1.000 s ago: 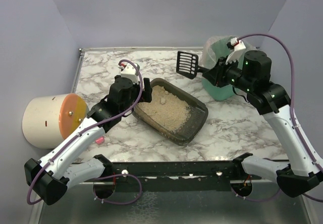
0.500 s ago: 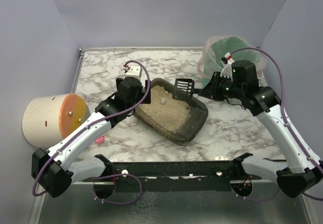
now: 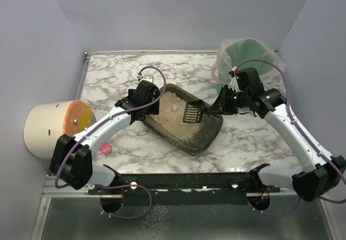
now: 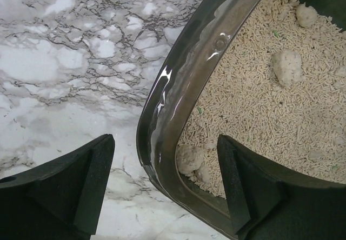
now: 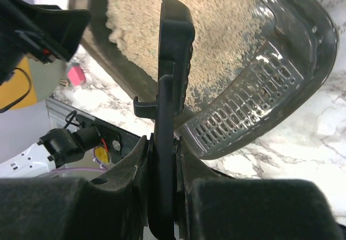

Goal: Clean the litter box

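1. The litter box (image 3: 208,134) sits mid-table. In the top view its long axis runs diagonally, from far-left to near-right. The sandy litter is heaped toward the far-left end, and the near-right end looks pretty bare.
2. The left gripper (image 4: 165,140) is at the far-left corner with its fingers spread wide, straddling the rim. One finger (image 4: 70,191) is outside over the marble table (image 4: 54,61), and the other is inside over the litter. Neither seems to be touching the plastic yet.
3. The right gripper (image 5: 162,148) is pinched tight on the handle of the black slotted scoop (image 3: 193,112). It reaches in from the far-right long side, with the scoop head low over the litter around mid-tray.
4. One pale clump (image 4: 286,67) sits out in the litter. A smaller clump (image 4: 189,158) is tucked in the corner, just beside the inner left finger.
5. My guess is the wall runs right between the left fingers, so closing them would clamp it and steady the tray. The scoop would then sweep along the long axis toward that far-left end. Watch for it bumping the left finger.
6. The green bin (image 3: 248,56) is behind the right arm, close by for dumping.
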`<state>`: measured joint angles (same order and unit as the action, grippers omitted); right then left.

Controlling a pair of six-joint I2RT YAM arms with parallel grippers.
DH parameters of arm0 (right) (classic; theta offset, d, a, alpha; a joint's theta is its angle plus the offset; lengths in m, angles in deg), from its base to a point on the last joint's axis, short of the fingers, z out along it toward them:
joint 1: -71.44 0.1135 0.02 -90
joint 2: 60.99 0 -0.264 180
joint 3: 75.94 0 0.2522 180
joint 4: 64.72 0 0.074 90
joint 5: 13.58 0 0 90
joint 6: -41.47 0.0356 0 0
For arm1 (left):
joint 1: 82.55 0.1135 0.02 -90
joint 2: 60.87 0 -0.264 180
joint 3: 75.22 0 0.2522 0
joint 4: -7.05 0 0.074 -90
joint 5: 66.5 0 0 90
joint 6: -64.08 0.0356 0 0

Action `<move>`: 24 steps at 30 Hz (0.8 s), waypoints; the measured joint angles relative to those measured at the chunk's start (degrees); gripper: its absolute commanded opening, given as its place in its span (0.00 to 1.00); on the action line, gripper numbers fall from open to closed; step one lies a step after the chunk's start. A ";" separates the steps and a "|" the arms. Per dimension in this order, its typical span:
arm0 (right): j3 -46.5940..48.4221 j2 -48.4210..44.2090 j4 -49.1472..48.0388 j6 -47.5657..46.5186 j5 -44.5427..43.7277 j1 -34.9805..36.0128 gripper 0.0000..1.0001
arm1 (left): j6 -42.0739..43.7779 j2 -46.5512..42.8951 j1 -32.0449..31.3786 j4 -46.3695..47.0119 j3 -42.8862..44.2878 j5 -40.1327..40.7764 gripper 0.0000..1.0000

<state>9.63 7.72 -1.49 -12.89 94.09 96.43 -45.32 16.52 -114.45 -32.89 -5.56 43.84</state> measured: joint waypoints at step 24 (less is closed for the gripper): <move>-11.58 6.71 -14.80 18.29 -6.08 1.20 0.01 | 0.09 4.74 2.71 -0.20 0.90 -7.91 0.57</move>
<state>-1.95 14.43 -16.28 5.40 88.02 97.64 -45.23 21.26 -111.74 -33.08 -4.67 35.93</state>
